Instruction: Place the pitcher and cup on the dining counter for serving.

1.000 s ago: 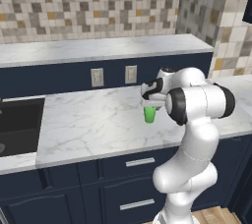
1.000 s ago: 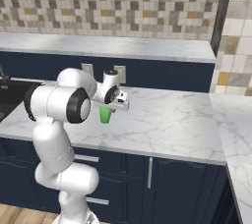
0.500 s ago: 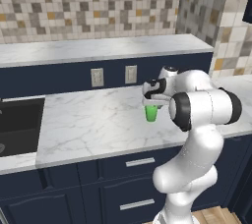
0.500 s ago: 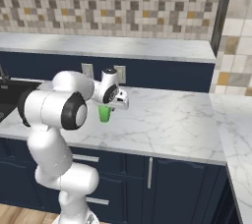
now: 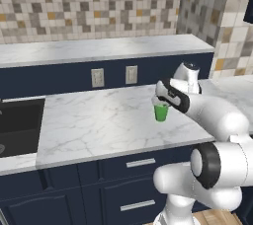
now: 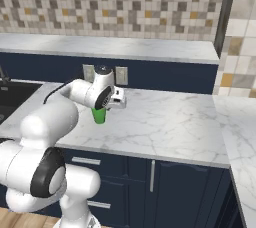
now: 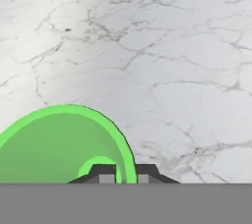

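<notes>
The green cup [image 5: 160, 113] [image 6: 99, 116] stands upright just over the marble worktop [image 5: 94, 120] that has the black sink. My gripper [image 5: 159, 102] [image 6: 101, 108] comes down on it from above, shut on the cup's rim. In the hand view the cup [image 7: 54, 149] fills the lower left, and the two tips of the gripper [image 7: 126, 176] pinch its wall, one inside and one outside. I cannot tell whether the cup's base touches the marble. The pitcher and the dining counter are out of view.
A black sink [image 5: 17, 125] [image 6: 12, 94] is sunk into the worktop's left end. Behind runs a raised marble ledge [image 5: 99, 49] on a navy panel with two wall outlets [image 5: 97, 77]. A tiled wall [image 5: 232, 31] closes the right side.
The cup has shifted a little across the worktop, still in my gripper. My elbow has swung down and toward the camera. The cameras have not moved.
</notes>
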Controlling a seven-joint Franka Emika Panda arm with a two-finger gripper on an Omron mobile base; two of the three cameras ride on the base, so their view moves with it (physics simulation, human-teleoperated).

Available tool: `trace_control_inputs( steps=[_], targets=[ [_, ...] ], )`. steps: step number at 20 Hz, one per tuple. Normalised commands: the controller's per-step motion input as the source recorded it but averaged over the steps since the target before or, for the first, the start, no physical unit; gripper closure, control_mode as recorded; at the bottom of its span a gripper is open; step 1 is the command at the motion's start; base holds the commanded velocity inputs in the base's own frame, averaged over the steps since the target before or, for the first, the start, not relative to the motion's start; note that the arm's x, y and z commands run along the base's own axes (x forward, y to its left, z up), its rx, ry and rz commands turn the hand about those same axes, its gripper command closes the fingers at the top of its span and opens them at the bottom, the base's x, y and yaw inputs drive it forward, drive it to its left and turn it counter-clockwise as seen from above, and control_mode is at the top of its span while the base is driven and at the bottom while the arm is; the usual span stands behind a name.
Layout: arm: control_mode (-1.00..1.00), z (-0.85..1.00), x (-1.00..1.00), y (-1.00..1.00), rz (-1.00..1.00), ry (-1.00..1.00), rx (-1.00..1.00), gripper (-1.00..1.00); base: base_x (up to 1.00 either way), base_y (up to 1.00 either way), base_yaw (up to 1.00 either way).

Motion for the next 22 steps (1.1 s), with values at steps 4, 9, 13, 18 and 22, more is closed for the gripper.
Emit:
trace_control_inputs(
  steps=[4,9,13,18,22],
  targets=[
    [-1.0,0.69,-0.99,0.0,0.07,-0.15,-0.01,1.0,0.0,0.0,0.0],
    [-1.0,0.97,-0.68,0.0,0.01,-0.04,0.0,1.0,0.0,0.0,0.0],
    [-1.0,1.0,-0.41,0.0,0.0,-0.01,0.0,1.0,0.0,0.0,0.0],
    [-1.0,0.75,-0.47,0.0,0.0,-0.07,0.0,1.0,0.0,0.0,0.0],
    [1.0,0.0,0.0,0.0,0.0,0.0,0.0,1.0,-0.89,0.05,0.06]
  ],
)
